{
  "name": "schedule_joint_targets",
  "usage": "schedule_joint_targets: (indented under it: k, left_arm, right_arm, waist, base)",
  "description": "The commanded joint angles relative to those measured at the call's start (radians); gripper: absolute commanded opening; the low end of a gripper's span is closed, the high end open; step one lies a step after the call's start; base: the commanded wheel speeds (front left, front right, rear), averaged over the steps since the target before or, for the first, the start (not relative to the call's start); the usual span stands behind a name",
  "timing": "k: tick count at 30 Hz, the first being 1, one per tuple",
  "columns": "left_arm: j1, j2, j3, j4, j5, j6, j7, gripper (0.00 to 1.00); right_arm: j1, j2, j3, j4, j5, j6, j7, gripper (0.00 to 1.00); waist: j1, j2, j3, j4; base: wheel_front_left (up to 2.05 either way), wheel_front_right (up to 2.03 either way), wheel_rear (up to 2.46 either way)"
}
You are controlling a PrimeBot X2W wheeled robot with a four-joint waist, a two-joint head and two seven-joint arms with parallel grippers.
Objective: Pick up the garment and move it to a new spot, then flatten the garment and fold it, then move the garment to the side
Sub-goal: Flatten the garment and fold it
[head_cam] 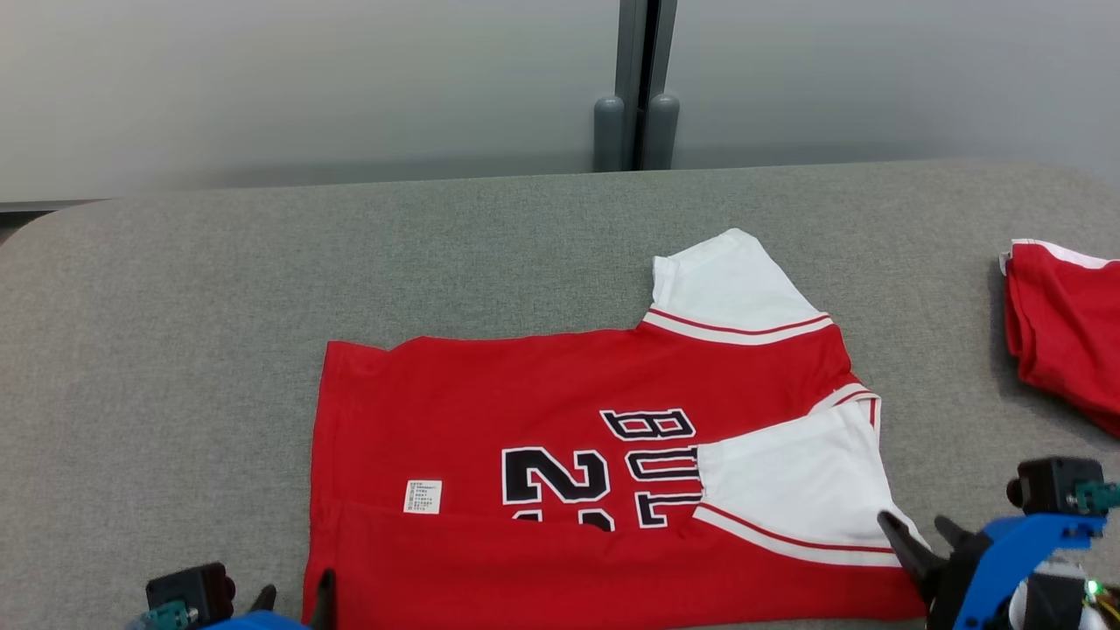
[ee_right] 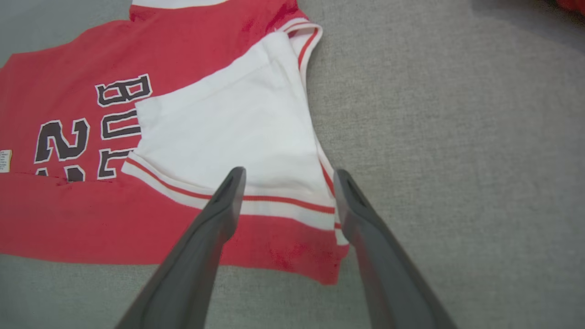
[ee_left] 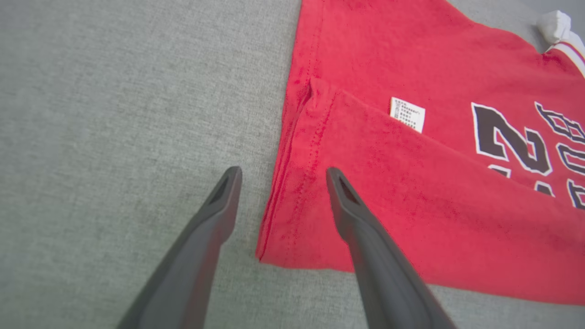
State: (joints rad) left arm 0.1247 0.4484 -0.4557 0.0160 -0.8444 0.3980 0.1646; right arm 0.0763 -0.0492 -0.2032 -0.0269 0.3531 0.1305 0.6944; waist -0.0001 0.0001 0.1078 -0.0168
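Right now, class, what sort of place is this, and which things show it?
Probably an indoor test room for folding clothes: a wide grey cloth-covered table, a half-folded red shirt, and another red garment lying at the side.

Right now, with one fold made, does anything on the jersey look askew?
Nothing damaged. The near white sleeve lies slanted across the jersey, hiding part of the lettering, and the far sleeve sticks out past the top edge. A care label peeks out at the fold.
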Motion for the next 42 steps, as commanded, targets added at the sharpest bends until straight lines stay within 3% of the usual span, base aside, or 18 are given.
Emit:
schedule_joint_targets:
  k: [1,7,13,27,42]
  left_arm:
    - [-0.055,0.021,0.003,-0.007,0.014,-0.007,0.013,1.0]
    - [-0.237,0.062,-0.023,0.043,0.048,-0.047,0.11,1.0]
    - [-0.464,0.04,-0.059,0.179,0.061,-0.104,0.209,1.0]
    - [-0.785,-0.072,-0.093,0.541,0.045,-0.229,0.262,1.0]
    - [-0.863,-0.075,-0.122,0.726,0.068,-0.254,0.275,1.0]
  right_arm:
    - [-0.07,-0.003,0.012,-0.032,-0.035,0.001,0.019,1.0]
    - [-0.288,-0.012,0.058,-0.036,-0.129,0.001,0.159,1.0]
    - [-0.525,-0.057,0.115,0.123,-0.135,0.001,0.226,1.0]
    - [-0.83,-0.132,0.254,0.414,-0.119,0.001,0.161,1.0]
    - [-0.939,-0.167,0.31,0.517,-0.1,0.0,0.121,1.0]
  waist:
    - [0.0001,-0.0001,0.011,0.0]
    - [0.0001,-0.0001,0.038,0.005]
    - [0.0001,-0.0001,0.064,0.015]
    - [0.0001,-0.0001,0.151,0.002]
    - [0.0001,-0.0001,0.239,-0.026]
  base:
    - [0.0,0.0,0.0]
    - [0.0,0.0,0.0]
    - [0.0,0.0,0.0]
    - [0.0,0.0,0.0]
    - [0.0,0.0,0.0]
